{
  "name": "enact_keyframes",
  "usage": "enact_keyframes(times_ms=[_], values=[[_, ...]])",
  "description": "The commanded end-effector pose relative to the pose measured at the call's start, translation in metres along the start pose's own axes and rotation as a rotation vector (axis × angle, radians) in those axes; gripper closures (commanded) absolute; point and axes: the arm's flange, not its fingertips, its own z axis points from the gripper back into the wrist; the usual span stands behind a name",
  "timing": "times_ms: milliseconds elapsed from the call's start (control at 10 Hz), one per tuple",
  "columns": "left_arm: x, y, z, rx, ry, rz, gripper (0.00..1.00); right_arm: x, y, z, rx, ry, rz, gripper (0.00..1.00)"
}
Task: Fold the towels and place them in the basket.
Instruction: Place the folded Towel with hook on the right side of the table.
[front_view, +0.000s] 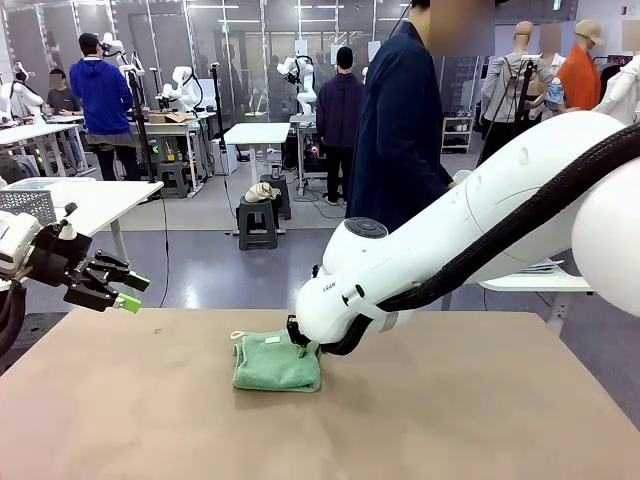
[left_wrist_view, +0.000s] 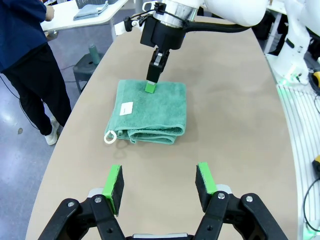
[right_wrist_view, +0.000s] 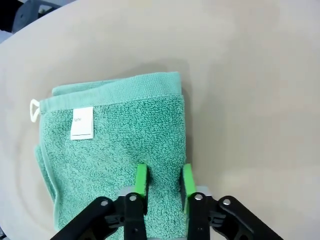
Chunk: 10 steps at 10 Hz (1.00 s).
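- On the table (front_view: 480, 400) lies the mint green towel (front_view: 277, 362), folded into a thick pad. It looks soft, light and limp, likely to sag open if lifted by one layer.
- Best to pinch all layers at an edge, I'd judge.
- Right gripper (right_wrist_view: 164, 172) sits on the towel near one edge, jaws narrow with terry between them. Gripped or not, I cannot tell.
- Left gripper (left_wrist_view: 159, 169) hovers well apart from the towel, jaws wide and empty.

A folded green towel (left_wrist_view: 150, 112) lies on the worktop (left_wrist_view: 235, 125). The right gripper (left_wrist_view: 150, 88) is planted on its far half, and the left gripper (left_wrist_view: 159, 169) hangs nearby with fingers (left_wrist_view: 114, 186) spread.
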Motion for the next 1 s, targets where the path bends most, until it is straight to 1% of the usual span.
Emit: enact_keyframes(times_ms=[0,100,200,300,400,500,900], values=[[0.0010,0.0000,0.0010,0.001,-0.004,-0.002,0.26,-0.0034,0.0026,-0.0042,0.002,-0.021,0.014,0.92],[0.0010,0.0000,0.0010,0.001,-0.004,-0.002,0.26,-0.0044,0.0039,-0.0035,-0.005,-0.018,0.021,0.98],[0.0010,0.0000,0.0010,0.001,-0.004,-0.002,0.26,-0.0044,0.0046,-0.0015,-0.008,-0.015,0.027,0.90],[0.0010,0.0000,0.0010,0.001,-0.004,-0.002,0.26,-0.0048,0.0052,0.0000,-0.014,-0.004,0.030,1.00],[0.0010,0.0000,0.0010,0.001,-0.004,-0.002,0.26,-0.0038,0.0047,0.0023,-0.007,-0.014,0.024,1.00],[0.0010,0.0000,0.0010,0.001,-0.004,-0.002,0.26,-0.0022,0.0030,-0.0006,0.000,0.002,0.011,1.00],[0.0010,0.0000,0.0010,0.001,-0.004,-0.002,0.26,-0.0022,0.0030,-0.0006,0.000,0.002,0.011,1.00]])
